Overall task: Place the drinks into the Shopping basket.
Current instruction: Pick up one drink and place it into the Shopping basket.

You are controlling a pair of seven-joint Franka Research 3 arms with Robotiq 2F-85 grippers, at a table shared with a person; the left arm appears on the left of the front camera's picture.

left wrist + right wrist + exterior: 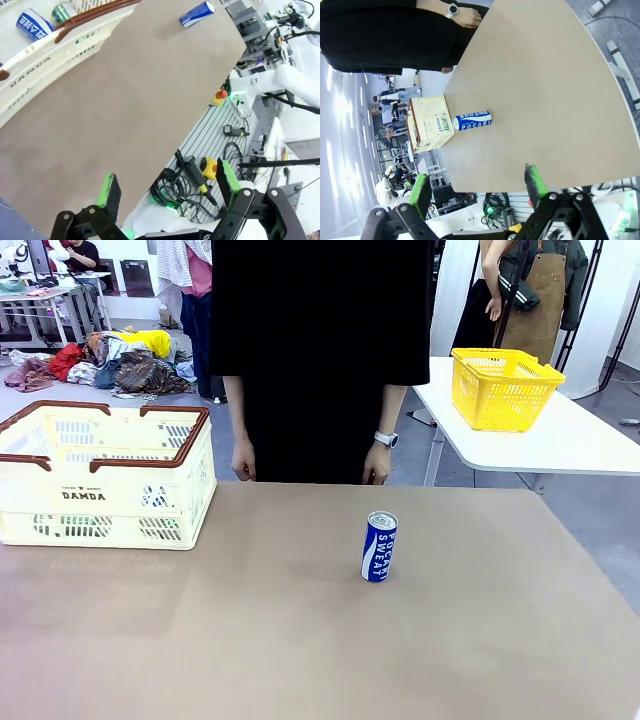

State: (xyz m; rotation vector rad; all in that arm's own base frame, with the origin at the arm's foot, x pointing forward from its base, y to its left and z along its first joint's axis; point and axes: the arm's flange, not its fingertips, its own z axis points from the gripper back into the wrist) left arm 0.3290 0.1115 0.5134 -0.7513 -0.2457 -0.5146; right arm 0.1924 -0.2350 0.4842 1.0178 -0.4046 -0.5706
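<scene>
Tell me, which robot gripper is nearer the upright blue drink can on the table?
Right, probably. The right gripper has the blue drink can with white lettering fairly large ahead of it; from the left gripper it looks about as large, but far across the tan table.

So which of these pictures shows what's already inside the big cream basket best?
The left wrist view: it looks down over the Shopping basket's rim at a blue can and a green can inside. The front view gives only glimpses through the slots; the right wrist view shows just the basket's outside.
</scene>
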